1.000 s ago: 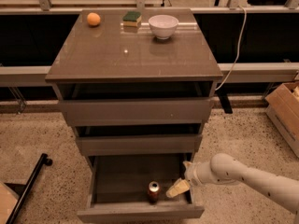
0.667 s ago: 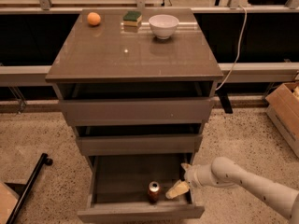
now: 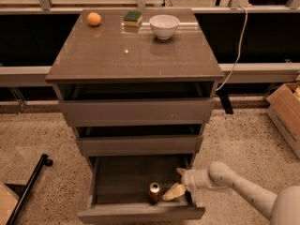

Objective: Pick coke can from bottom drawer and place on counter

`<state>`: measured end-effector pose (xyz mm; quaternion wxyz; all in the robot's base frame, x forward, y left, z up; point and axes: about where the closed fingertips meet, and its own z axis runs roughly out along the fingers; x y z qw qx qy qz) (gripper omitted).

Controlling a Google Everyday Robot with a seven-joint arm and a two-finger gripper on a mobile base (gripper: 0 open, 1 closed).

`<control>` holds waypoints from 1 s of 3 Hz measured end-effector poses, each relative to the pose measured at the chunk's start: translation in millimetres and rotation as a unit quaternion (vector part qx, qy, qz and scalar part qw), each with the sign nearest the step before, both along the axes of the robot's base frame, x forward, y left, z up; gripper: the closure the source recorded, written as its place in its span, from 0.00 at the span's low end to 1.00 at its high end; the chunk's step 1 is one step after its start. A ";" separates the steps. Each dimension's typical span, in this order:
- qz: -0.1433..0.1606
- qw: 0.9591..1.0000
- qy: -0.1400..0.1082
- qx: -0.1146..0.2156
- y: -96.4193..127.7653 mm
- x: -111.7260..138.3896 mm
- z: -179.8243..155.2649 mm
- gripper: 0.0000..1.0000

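In the open, deep grey-brown bottom drawer (image 3: 123,181), below the front edge of the glossy grey-brown desk (image 3: 131,60) and toward its front right corner, the small red cylindrical coke can (image 3: 154,191) with its silver top stands upright close to the drawer's front panel. The pale two-finger gripper (image 3: 172,184) reaches into the drawer from the right, just beside the can. Its fingers (image 3: 174,191) are apart: the lower one points at the can's right side and the upper one is raised behind it. Whether the lower tip touches the can cannot be told.

Against the view a second ago, little has changed. The white arm's bend has sunk slightly lower and the gripper has edged a touch nearer the can. The can stands where it stood, neither tipped nor lifted.

That suggests the reach is nearly done but the grasp is not. The fingers have yet to straddle and close on the can, so lifting it onto the desk lies ahead.

Along the desk's back edge sit a round orange fruit (image 3: 94,18), a green-and-yellow sponge block (image 3: 132,18) and a white ceramic bowl (image 3: 164,26), all unmoved.
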<state>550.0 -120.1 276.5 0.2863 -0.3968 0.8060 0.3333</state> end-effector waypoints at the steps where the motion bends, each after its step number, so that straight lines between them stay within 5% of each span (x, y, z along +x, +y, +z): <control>1: 0.009 1.000 0.023 0.008 9.7 5.1 -28.8 0.00; 3: 0.021 0.998 0.051 0.035 35.4 11.5 -65.4 0.00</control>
